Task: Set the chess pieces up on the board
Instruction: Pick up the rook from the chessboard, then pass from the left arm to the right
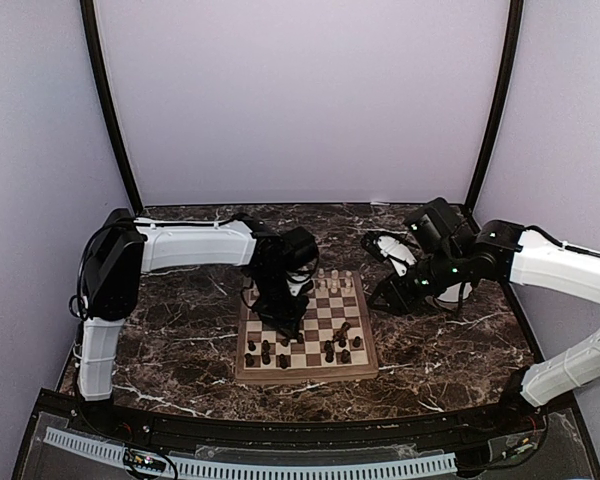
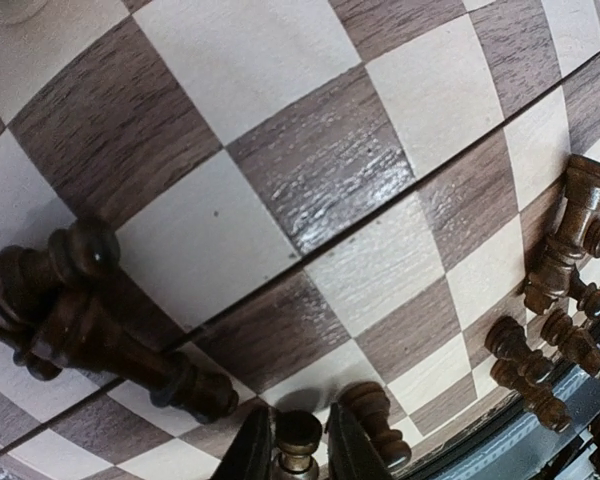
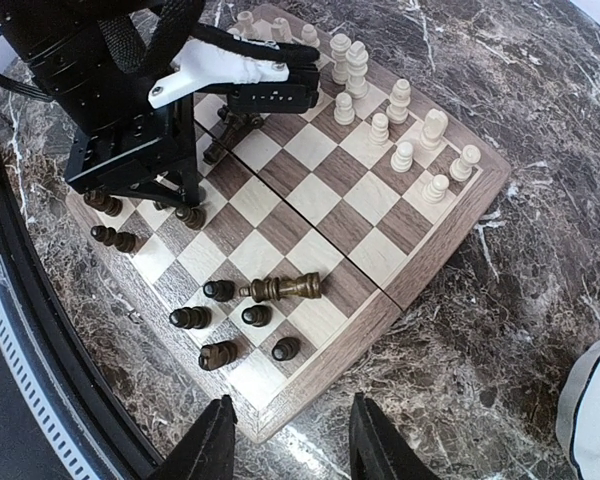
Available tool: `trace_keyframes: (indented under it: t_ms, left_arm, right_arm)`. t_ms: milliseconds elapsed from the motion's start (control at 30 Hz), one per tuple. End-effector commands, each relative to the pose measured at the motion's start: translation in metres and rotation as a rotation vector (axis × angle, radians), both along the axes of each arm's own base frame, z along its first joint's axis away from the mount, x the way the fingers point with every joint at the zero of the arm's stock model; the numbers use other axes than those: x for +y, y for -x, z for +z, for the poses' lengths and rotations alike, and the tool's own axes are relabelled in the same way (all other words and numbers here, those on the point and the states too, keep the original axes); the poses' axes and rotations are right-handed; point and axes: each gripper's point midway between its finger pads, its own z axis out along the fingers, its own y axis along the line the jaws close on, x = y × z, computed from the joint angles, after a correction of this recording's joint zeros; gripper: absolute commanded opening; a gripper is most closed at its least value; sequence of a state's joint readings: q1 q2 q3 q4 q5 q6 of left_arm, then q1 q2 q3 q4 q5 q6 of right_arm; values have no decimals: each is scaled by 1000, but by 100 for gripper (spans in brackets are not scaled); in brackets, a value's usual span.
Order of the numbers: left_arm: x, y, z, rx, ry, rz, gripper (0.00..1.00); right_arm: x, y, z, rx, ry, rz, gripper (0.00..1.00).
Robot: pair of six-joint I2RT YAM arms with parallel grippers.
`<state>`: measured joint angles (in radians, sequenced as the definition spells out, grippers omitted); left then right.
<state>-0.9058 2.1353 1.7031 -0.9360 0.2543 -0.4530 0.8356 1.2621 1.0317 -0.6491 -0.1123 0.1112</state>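
The top camera is looking down from behind; both wrist cameras are viewing the same board (image 1: pixel 310 375), left closest.

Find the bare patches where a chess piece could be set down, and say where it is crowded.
Bare: the middle squares of the board, between the cream pieces and the toppled dark piece; also the marble table between the board's rim and the white bowl. Crowded: the near rows of dark pieces, and the side under the left gripper.

Left end effector (image 2: pixel 298 452) pointing down, right end effector (image 3: pixel 290 440) partly open
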Motion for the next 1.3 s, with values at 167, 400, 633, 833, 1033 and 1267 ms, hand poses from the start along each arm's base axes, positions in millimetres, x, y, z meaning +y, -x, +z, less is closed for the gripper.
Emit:
trace_keyframes:
  t_ms: [167, 400, 633, 833, 1033, 1267]
  left_arm:
    - [19, 0, -4, 19, -118, 39, 21]
    - [16, 2, 1, 28, -99, 15, 11]
    - [1, -18, 49, -102, -2, -19, 8]
    - [-22, -44, 126, -323, 206, -18, 7]
    - [-41, -72, 237, -595, 478, 10, 7]
    - [-45, -85, 344, -840, 761, 53, 8]
  right_arm:
    - [1, -4, 10, -26, -41, -14, 41]
    - [4, -6, 10, -24, -45, -11, 41]
    - [7, -9, 18, -33, -52, -11, 41]
    - [11, -18, 54, -97, -125, -48, 40]
    - [37, -28, 94, -105, -278, -61, 41]
    - [64, -44, 139, -160, -415, -38, 42]
